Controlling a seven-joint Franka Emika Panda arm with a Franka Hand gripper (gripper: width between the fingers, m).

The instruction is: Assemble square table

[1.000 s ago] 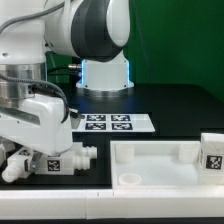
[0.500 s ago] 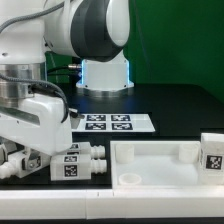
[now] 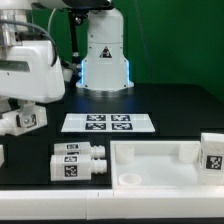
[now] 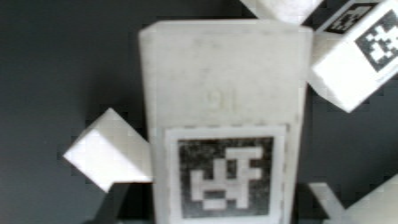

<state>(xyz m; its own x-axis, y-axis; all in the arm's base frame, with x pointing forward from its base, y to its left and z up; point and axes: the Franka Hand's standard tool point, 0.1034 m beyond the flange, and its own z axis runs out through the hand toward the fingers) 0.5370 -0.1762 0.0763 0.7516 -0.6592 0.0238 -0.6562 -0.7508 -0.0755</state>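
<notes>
Looking at the white robot hand [image 3: 22,108] up at the exterior view's left, clamped on one short chunky white leg with a black-and-white tag [image 3: 24,121], held clear of the black worktop [image 3: 170,105]. Can't really make out the fingertips in either view though, so going by the leg hanging right under the hand.

Same held leg [image 4: 221,110] hogging the wrist view, tag towards the camera, lower end cut off by the frame edge. Beyond it, another tagged leg [image 4: 356,40], chopped at the corner, plus a blurry white wedge [image 4: 111,150], no idea which part.

Back in the exterior view: two more tagged white legs [image 3: 78,161] lying side by side on the worktop, just beside the white plastic square slab with the raised rim [image 3: 155,150]. Three corner holes [image 3: 130,180] showing; slab's far end cut off at the exterior view's right. Fourth leg [image 3: 212,152] standing there at the edge, half out of frame, can't tell whether on the slab or behind it. Flat marker board [image 3: 108,123] lying further back, and a long white bar [image 3: 60,205] along the front edge.
</notes>
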